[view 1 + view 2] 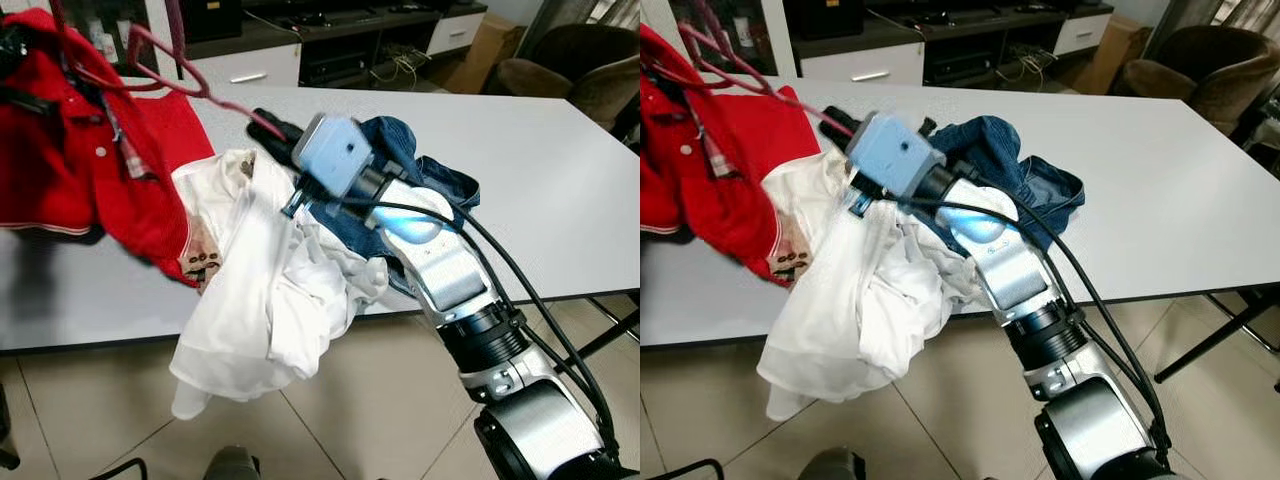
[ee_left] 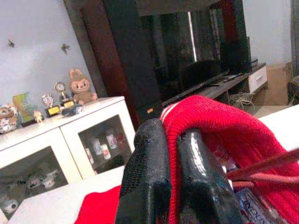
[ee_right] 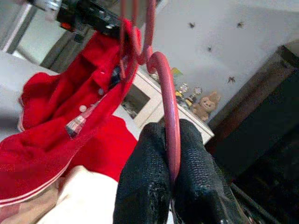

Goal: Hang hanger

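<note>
Right gripper [image 3: 168, 179]: jaws pinching hanger [image 3: 169, 100] hook. Left gripper [image 2: 170, 182]: jaws clamping shirt [image 1: 60, 150] collar, keeping it clear of the tabletop [image 1: 560, 180].

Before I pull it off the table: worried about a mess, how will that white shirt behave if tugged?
The white shirt looks floppy, already draping over the table edge, so it will likely slide off. It overlaps the jeans, so it may drag them too.

Clothes pile [image 1: 270, 290] blocking table [image 1: 560, 180] edge
</note>
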Controlling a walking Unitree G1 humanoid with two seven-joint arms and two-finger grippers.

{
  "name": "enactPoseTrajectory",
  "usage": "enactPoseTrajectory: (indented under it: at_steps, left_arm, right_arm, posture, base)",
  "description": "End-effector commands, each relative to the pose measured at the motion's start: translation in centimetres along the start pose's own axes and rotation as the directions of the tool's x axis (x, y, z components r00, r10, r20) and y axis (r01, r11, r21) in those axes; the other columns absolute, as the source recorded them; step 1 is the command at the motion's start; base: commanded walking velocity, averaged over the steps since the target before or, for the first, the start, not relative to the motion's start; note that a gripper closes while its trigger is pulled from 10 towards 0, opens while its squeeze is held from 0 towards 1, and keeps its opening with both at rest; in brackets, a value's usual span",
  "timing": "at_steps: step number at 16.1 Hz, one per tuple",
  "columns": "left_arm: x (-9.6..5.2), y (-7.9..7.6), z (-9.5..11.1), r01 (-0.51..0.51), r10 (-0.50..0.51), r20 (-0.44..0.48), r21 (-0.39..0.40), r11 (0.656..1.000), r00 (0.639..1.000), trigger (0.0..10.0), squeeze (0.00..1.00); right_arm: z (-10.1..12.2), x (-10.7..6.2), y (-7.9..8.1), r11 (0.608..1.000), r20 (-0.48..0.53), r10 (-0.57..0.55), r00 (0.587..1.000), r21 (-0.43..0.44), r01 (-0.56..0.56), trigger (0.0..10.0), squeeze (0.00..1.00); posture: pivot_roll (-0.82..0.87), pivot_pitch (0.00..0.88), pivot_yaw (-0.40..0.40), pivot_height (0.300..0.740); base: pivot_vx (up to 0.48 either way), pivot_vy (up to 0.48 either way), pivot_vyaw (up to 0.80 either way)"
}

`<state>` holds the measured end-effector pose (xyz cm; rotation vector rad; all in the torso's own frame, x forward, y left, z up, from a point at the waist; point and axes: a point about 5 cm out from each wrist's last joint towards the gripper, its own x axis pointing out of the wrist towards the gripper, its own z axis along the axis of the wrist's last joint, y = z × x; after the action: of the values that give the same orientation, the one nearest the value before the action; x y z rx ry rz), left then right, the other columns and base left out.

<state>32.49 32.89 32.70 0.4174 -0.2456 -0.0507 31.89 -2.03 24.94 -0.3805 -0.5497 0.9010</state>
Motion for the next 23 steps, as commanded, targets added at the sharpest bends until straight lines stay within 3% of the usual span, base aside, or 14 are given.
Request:
enactPoseTrajectory:
  at_steps: [1,3,4,5,6,7,11,14,17,20,23]
  left_arm:
    - [0.2,-0.3,0.8,0.006,-0.006,0.026,0.013,1.0,1.0,0.6,0.0]
    - [0.3,-0.4,1.3,0.0,0.0,0.047,0.008,1.0,0.999,1.4,0.0]
    - [0.3,-0.3,1.6,-0.006,0.006,0.057,0.011,1.0,0.998,3.2,0.0]
    - [0.3,-0.2,1.8,-0.011,0.01,0.06,0.015,1.0,0.998,6.2,0.0]
    - [0.3,-0.2,1.8,-0.012,0.011,0.06,0.016,1.0,0.998,6.2,0.0]
    - [0.2,0.0,2.0,-0.019,0.017,0.061,0.025,1.0,0.998,10.0,0.0]
    - [-0.2,0.9,2.4,-0.046,0.042,0.055,0.081,0.996,0.998,10.0,0.0]
    - [-1.1,0.1,1.5,0.079,-0.076,-0.024,0.22,0.972,0.997,10.0,0.0]
    - [-1.6,-0.4,1.6,0.148,-0.143,-0.038,0.233,0.961,0.989,10.0,0.0]
    - [-2.2,-1.2,2.4,0.23,-0.229,-0.033,0.255,0.939,0.973,10.0,0.0]
    - [-2.2,-1.1,3.3,0.219,-0.224,0.002,0.202,0.955,0.974,10.0,0.0]
  right_arm:
    - [0.3,-0.2,-0.9,1.0,0.008,-0.027,1.0,0.009,0.027,10.0,0.0]
    - [0.2,-0.4,-1.0,1.0,-0.01,-0.004,1.0,-0.005,0.004,10.0,0.0]
    - [-0.1,-0.5,-0.5,1.0,-0.033,0.028,0.999,-0.011,-0.029,10.0,0.0]
    - [-0.5,-0.6,-0.2,0.999,-0.057,0.048,0.997,-0.002,-0.048,10.0,0.0]
    - [-0.6,-0.6,-0.1,0.999,-0.063,0.053,0.997,0.001,-0.053,10.0,0.0]
    - [-1.1,-0.8,0.1,0.997,-0.097,0.072,0.993,0.004,-0.072,10.0,0.0]
    - [-2.4,-1.4,-0.1,0.997,-0.19,0.062,0.98,-0.028,-0.068,10.0,0.0]
    - [-3.5,-1.9,-0.6,0.996,-0.281,0.031,0.959,-0.075,-0.054,10.0,0.0]
    - [-4.2,-2.2,-0.4,0.991,-0.333,0.054,0.941,-0.097,-0.092,10.0,0.0]
    - [-5.4,-2.8,0.6,0.965,-0.42,0.136,0.897,-0.148,-0.215,10.0,0.0]
    - [-6.0,-2.4,0.6,0.884,-0.456,0.106,0.884,-0.364,-0.294,10.0,0.0]
  posture:
    - [0.18,0.0,-0.078,0.74]
    - [0.17,0.0,-0.083,0.74]
    - [0.17,0.0,-0.083,0.74]
    - [0.17,0.0,-0.083,0.74]
    - [0.17,0.0,-0.083,0.74]
    - [0.17,0.0,-0.083,0.74]
    - [0.17,0.0,-0.078,0.74]
    - [0.17,0.0,-0.077,0.74]
    - [0.17,0.0,-0.083,0.74]
    - [0.17,0.0,-0.089,0.74]
    - [0.17,0.0,-0.09,0.74]
  base:
    - [0.0,0.0,0.0]
    - [0.0,0.0,0.0]
    - [0.0,0.0,0.0]
    - [0.0,0.0,0.0]
    - [0.0,0.0,0.0]
    - [0.0,0.0,0.0]
    - [0.0,0.0,0.0]
    - [0.0,0.0,0.0]
    - [0.0,0.0,0.0]
    - [0.0,0.0,0.0]
    - [0.0,0.0,0.0]
